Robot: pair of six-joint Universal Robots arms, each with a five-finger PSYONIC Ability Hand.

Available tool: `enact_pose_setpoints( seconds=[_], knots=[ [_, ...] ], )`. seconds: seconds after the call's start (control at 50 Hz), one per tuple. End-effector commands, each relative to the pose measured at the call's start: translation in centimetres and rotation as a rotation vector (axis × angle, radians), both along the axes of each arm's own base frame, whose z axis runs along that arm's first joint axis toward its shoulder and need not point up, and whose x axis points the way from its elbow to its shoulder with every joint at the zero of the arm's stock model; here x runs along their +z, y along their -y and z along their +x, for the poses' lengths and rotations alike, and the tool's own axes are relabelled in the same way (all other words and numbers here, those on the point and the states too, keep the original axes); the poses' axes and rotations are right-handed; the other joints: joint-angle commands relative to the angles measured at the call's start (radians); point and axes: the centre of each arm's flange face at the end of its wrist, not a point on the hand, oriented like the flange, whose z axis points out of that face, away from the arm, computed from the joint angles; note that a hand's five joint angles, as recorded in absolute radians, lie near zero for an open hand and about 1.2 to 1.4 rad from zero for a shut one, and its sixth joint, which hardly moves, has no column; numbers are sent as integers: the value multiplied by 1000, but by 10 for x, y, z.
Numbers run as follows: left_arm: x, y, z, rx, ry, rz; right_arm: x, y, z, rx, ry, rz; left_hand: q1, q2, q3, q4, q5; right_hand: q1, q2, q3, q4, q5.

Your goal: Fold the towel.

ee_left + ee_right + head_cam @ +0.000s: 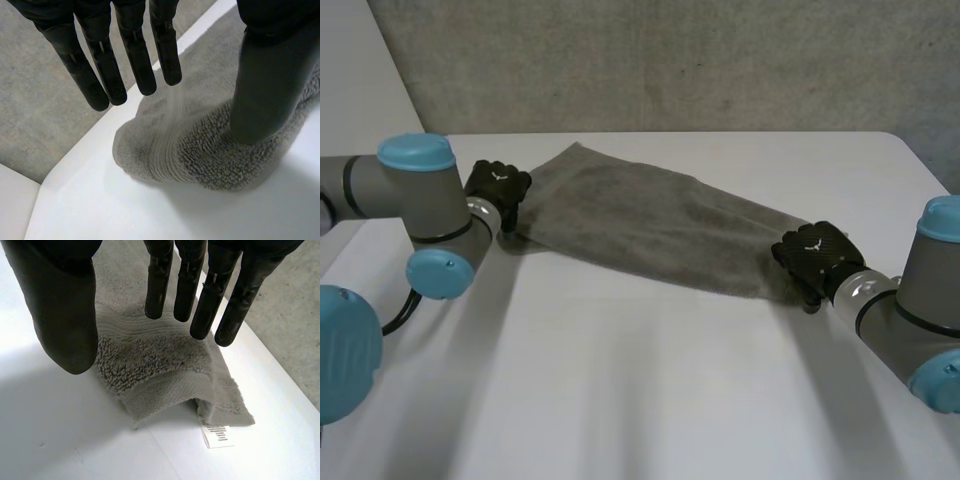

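Note:
A grey towel [650, 225] lies as a long folded strip across the white table [670, 390], running from back left to front right. My left hand [498, 185] is at its left end. There its fingers [132, 50] hang straight above the bunched towel end [200, 155], the thumb [265, 75] stands down at the pile, and nothing is pinched. My right hand [812, 255] is at the towel's right end, with straight fingers [187, 285] and thumb [70, 315] spread above the folded corner [150, 370]. A white label [216, 435] sticks out of that corner.
The table's back edge [75, 150] runs close behind the towel's left end, with grey floor [35, 100] beyond it. Grey concrete floor lies behind the table. Bare tabletop stretches in front of the towel.

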Motion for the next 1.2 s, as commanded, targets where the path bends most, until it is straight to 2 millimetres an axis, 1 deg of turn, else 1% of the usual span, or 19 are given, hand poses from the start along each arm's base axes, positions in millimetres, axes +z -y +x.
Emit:
enact_pose_setpoints(
  seconds=[0.02,0.28,0.48,0.58,0.62,0.64,0.68,0.76,0.84,0.9,0.92,0.96,0.98,1.02,1.04,1.08,1.1,1.14,1.2],
  knots=[
    [-23,6,-3,-21,85,2,-16,8,2,-2,-7,4,-109,-105,-100,-108,-262,-33,-45,-37,-40,-13],
    [-32,16,-7,-26,104,-23,-32,17,6,-6,-17,6,-59,-55,-50,-58,-212,5,-6,1,-2,25],
    [-37,16,-8,-33,106,-19,-33,20,7,-5,-21,0,62,66,71,62,-92,105,93,101,98,125],
    [-39,17,-9,-35,107,-16,-38,22,6,-6,-33,4,164,169,173,165,11,325,314,321,319,345],
    [-39,15,-9,-37,110,-8,-36,25,4,-18,-32,-3,340,344,349,340,186,582,571,579,576,602],
    [-39,15,-9,-37,110,-8,-36,25,4,-18,-32,-3,341,345,350,341,187,584,572,580,577,603],
    [-38,13,-10,-40,112,1,-32,27,3,-27,-28,-17,597,602,607,598,444,819,808,815,813,839],
    [-34,12,-11,-43,111,1,-27,29,3,-33,-16,-31,678,682,687,679,524,820,809,817,814,840],
    [-16,12,-13,-39,92,-27,-7,30,3,-38,-3,-83,678,682,687,679,524,820,809,817,814,840],
    [14,10,-13,-31,55,-71,10,30,3,-47,8,-125,678,682,687,679,524,820,809,817,814,840],
    [14,10,-13,-31,55,-71,10,30,3,-47,9,-125,678,682,687,679,524,820,809,817,814,840],
    [37,5,-11,-22,9,-81,31,28,3,-51,27,-166,678,682,687,679,524,820,809,817,814,840],
    [38,5,-11,-22,9,-81,31,28,3,-51,27,-167,678,682,687,679,524,820,809,817,814,840],
    [61,-7,-7,-17,-35,-61,54,24,2,-55,51,-207,678,682,687,679,524,820,809,817,814,840],
    [61,-7,-7,-17,-35,-61,54,24,2,-55,51,-207,678,682,687,679,524,820,809,817,814,840],
    [85,-24,-4,-34,-63,-45,81,15,-2,-57,60,-231,678,682,687,679,524,820,809,817,814,840],
    [85,-24,-4,-34,-63,-45,81,15,-2,-57,60,-231,678,682,687,679,524,820,809,817,814,840],
    [111,-42,3,-66,-79,-52,112,4,-5,-60,71,-248,678,682,687,679,524,820,809,817,814,840],
    [124,-51,6,-80,-85,-63,126,-2,-7,-62,76,-247,678,682,687,679,524,820,809,817,814,840]
  ],
)
